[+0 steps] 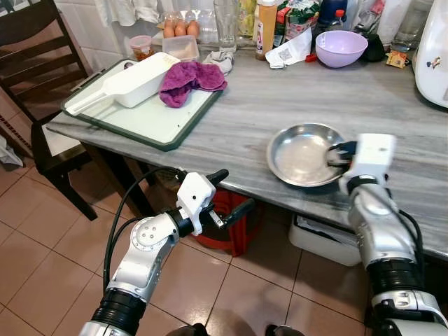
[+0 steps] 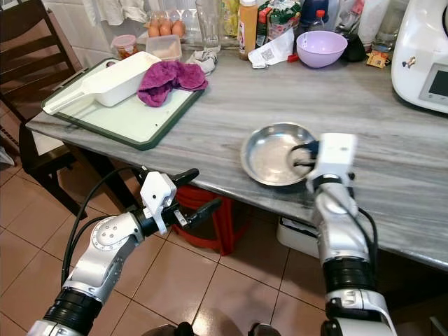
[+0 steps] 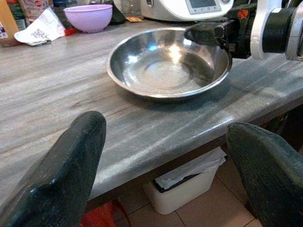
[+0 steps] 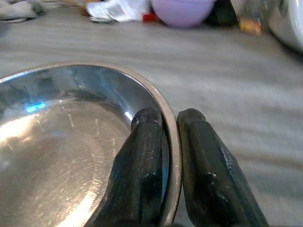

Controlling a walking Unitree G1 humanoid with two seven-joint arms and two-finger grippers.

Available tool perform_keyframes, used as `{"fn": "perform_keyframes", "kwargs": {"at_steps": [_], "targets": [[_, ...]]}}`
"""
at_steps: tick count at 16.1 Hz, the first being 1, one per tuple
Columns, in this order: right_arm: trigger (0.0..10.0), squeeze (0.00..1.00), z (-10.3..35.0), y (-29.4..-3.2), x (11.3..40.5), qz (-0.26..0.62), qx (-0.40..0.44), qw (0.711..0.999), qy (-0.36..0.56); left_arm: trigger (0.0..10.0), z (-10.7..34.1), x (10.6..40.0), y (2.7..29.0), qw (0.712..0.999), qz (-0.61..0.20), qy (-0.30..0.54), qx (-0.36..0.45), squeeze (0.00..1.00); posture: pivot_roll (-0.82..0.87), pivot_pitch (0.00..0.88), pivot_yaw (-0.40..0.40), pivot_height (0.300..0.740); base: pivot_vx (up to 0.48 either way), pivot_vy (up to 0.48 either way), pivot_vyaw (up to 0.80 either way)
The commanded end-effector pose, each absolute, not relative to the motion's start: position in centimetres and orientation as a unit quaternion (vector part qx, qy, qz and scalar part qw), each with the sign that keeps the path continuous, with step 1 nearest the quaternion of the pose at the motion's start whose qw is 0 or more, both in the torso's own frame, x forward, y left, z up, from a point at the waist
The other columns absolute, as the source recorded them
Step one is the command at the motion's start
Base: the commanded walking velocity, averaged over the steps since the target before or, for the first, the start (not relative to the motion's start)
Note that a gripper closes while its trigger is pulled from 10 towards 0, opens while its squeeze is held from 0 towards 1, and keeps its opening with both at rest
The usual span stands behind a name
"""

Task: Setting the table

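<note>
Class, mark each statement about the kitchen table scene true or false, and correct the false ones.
1. The right gripper pinches the steel bowl's rim, one finger inside and one outside. True.
2. The left gripper is shut on the purple cloth. False: it is open, off the table edge; the purple cloth lies on the tray.
3. The lilac bowl sits inside the steel bowl. False: it stands apart, farther back.
4. A white scoop lies on the tray. True.

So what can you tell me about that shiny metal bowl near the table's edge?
The steel bowl is round, shallow and empty, with a polished inside that mirrors the light. It sits upright on the grey marbled table near its front edge. The right gripper pinches its rim, one black finger inside and one outside.
</note>
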State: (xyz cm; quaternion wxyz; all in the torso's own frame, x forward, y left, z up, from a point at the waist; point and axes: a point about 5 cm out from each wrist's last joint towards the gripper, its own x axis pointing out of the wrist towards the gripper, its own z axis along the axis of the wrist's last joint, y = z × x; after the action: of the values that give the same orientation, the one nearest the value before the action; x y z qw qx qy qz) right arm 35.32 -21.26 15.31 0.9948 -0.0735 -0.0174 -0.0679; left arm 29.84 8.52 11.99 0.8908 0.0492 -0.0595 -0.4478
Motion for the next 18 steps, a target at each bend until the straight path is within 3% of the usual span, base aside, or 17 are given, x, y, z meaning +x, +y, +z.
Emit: {"fn": "perform_keyframes", "kwargs": {"at_steps": [1, 3, 9, 13, 18], "targets": [[0.0, 0.0, 15.1, -21.5, 35.2, -0.081, -0.123, 0.989, -0.014, 10.0, 11.7, 29.7, 8.7, 0.892, -0.446, -0.056, 0.057, 1.0, -0.12, 0.114, 0.096, 0.74, 0.0, 0.0, 0.0], [10.0, 0.0, 14.7, -21.2, 35.2, -0.077, -0.132, 0.988, -0.006, 10.0, 11.8, 29.8, 8.7, 0.893, -0.443, -0.057, 0.058, 1.0, -0.13, 0.118, 0.098, 0.74, 0.0, 0.0, 0.0], [10.0, 0.0, 15.2, -20.7, 33.0, -0.088, -0.03, 0.994, -0.054, 10.0, 11.8, 29.9, 9.0, 0.907, -0.411, -0.064, 0.065, 1.0, -0.13, 0.12, 0.094, 0.74, 0.0, 0.0, 0.0], [10.0, 0.0, 13.4, -21.9, 30.2, -0.133, -0.016, 0.991, -0.032, 10.0, 11.6, 29.8, 8.8, 0.911, -0.402, -0.066, 0.065, 1.0, -0.14, 0.122, 0.098, 0.74, 0.0, 0.0, 0.0], [10.0, 0.0, 12.9, -23.5, 29.1, -0.182, -0.001, 0.983, -0.017, 10.0, 11.6, 29.9, 8.6, 0.913, -0.396, -0.07, 0.064, 1.0, -0.16, 0.123, 0.102, 0.74, 0.0, 0.0, 0.0]]}}
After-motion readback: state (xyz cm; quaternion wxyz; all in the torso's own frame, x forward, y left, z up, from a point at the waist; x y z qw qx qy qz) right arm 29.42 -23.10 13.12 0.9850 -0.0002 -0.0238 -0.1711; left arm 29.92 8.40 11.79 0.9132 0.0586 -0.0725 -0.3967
